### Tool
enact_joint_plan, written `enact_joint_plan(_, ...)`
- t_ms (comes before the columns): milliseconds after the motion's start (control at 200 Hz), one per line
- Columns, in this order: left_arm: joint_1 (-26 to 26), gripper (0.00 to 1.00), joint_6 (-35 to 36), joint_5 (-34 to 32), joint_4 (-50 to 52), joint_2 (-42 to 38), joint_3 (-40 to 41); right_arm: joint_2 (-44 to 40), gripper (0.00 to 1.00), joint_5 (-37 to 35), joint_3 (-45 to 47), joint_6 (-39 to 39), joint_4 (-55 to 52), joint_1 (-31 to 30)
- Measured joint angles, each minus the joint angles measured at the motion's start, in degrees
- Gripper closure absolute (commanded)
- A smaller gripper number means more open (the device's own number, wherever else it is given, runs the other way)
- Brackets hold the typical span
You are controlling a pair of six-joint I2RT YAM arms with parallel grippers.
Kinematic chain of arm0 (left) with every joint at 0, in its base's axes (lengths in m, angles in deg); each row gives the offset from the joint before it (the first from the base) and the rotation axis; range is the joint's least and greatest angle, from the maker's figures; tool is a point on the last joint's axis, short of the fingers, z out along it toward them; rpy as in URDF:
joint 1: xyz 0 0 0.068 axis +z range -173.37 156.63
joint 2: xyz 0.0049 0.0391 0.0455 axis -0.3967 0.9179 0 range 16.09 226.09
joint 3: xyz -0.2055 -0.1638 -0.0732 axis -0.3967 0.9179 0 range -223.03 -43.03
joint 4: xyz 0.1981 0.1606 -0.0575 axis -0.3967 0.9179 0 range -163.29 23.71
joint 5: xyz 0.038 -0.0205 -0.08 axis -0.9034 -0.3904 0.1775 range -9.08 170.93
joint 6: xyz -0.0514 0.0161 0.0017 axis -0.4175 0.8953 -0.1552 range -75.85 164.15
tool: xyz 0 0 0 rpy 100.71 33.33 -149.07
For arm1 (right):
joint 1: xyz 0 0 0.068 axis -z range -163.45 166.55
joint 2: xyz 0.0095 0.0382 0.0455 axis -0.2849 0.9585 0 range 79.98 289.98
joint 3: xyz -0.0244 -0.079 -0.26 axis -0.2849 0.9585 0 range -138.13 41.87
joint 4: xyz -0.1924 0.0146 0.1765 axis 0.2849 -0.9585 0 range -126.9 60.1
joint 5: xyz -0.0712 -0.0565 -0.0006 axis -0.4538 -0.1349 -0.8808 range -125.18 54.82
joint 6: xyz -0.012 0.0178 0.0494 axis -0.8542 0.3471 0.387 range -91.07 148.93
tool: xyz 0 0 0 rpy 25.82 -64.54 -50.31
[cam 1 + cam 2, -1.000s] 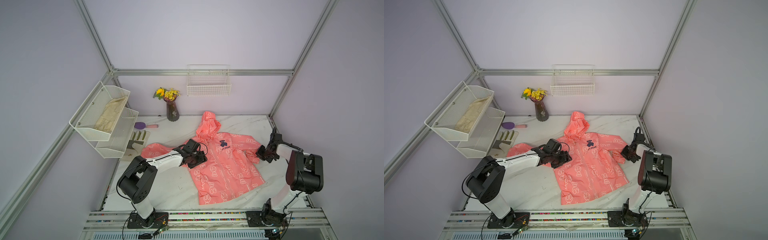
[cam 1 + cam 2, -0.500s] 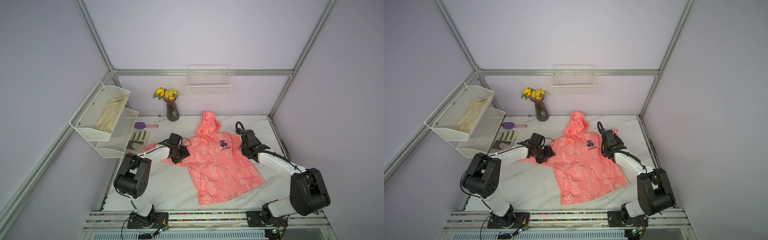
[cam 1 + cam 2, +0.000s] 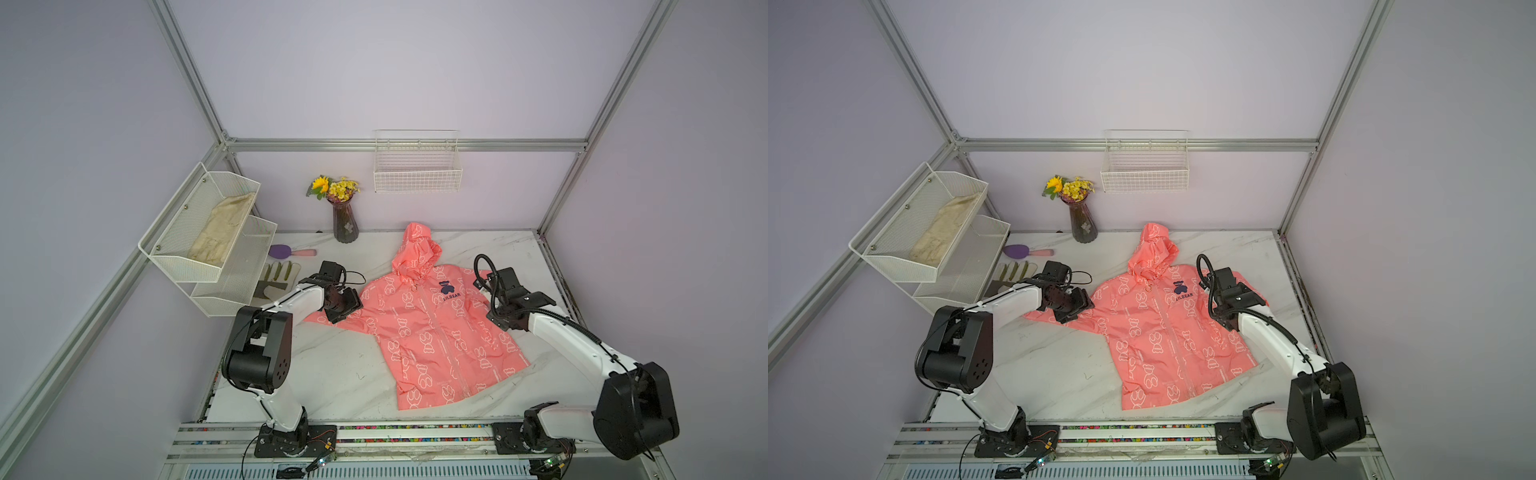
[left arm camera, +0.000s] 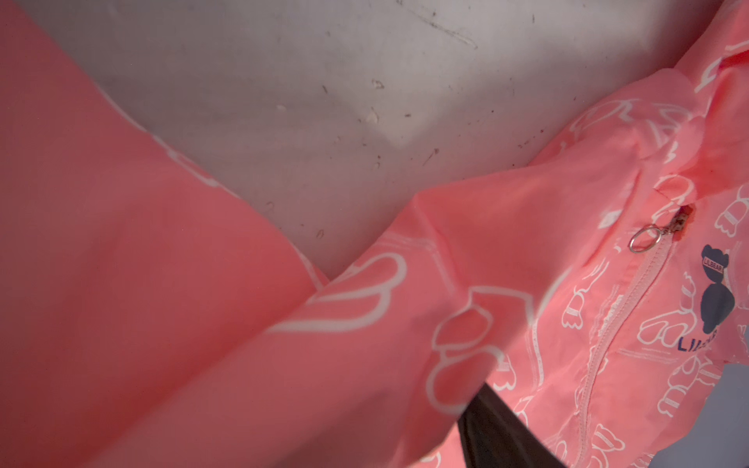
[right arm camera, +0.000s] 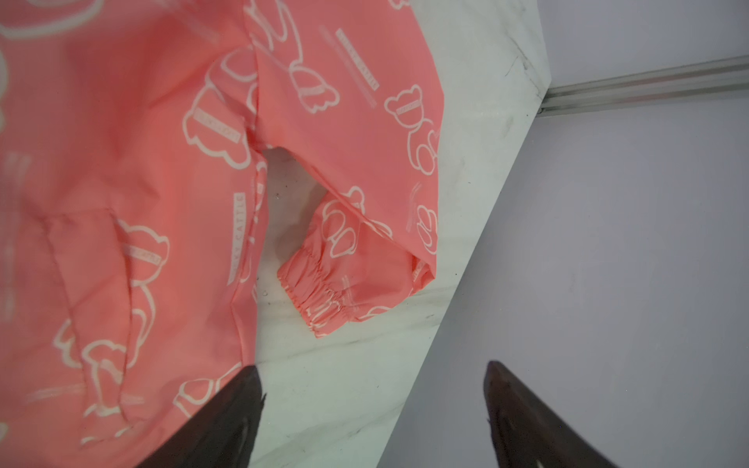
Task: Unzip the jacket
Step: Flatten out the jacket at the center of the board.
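left wrist view catches the ring pull [image 4: 641, 241] at the collar of the jacket [image 4: 506, 251], with the zipper [image 4: 620, 324] below it looking closed. the jacket lies flat and front up on the middle of the marble table [image 3: 332, 374], hood [image 3: 415, 249] toward the far wall and hem toward the near edge. the zipper's long axis therefore runs far to near, drifting a little right. the pull sits at the far end of that line, right of the left gripper [image 3: 347, 309] and left of the right gripper [image 5: 373, 364]. i judge the left one slightly nearer, and the coming move would have to travel from far to near. the left gripper hangs over the left sleeve by the shoulder; only 1 dark finger [image 4: 494, 429] shows, with pink cloth across it, so i cannot tell whether it clasps the sleeve or is released. the right gripper is released, its 2 dark fingers wide apart with nothing between them. right wrist view shows no zipper at all, only the right sleeve's elastic cuff [image 5: 320, 291] and the table's edge. both top views alone show the whole zipper line down to the hem, though there the pull is too small to make out.
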Motion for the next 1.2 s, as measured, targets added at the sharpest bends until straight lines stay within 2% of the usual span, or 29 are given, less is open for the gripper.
enact_joint_plan(115, 0.02, 0.28, 0.87, -0.13, 1.05, -1.42, -0.17, -1.16, 0.13, 9.9, -8.72, 15.63, -2.19, 8.0)
enact_joint_plan(150, 0.02, 0.28, 0.98, -0.13, 1.33, -1.88, -0.2, -0.87, 0.18, 14.25, -11.52, 22.14, -2.54, 12.79)
enact_joint_plan(230, 0.02, 0.27, 1.07, -0.07, 1.81, -2.73, -0.55, 0.92, 0.22, 25.24, -15.21, 35.74, -2.6, 24.7)
enact_joint_plan(325, -0.09, 0.26, 1.03, 0.17, 1.97, -3.74, -0.7, 4.42, 0.25, 38.18, -11.61, 48.87, -0.52, 37.53)
enact_joint_plan(420, -0.48, 0.25, 0.9, 0.33, 2.54, -5.2, -0.7, 7.54, 0.27, 45.86, -2.84, 58.05, 0.24, 43.56)
enact_joint_plan(555, -1.62, 0.25, 0.83, 0.55, 2.86, -6.95, -0.7, 8.74, 0.27, 51.45, 4.11, 65.02, -0.31, 44.72)
enact_joint_plan(725, -2.75, 0.24, 0.83, 0.72, 2.95, -7.17, -0.7, 10.14, 0.3, 55.93, 6.16, 67.56, 5.46, 44.68)
enact_joint_plan(985, -2.78, 0.23, 0.85, 0.74, 2.93, -7.15, -0.7, 20.09, 0.34, 56.28, 5.46, 65.75, 11.89, 44.06)
enact_joint_plan(1200, -2.78, 0.23, 0.87, 0.76, 2.89, -6.12, -1.11, 26.88, 0.38, 52.52, -1.46, 61.37, 17.27, 36.52)
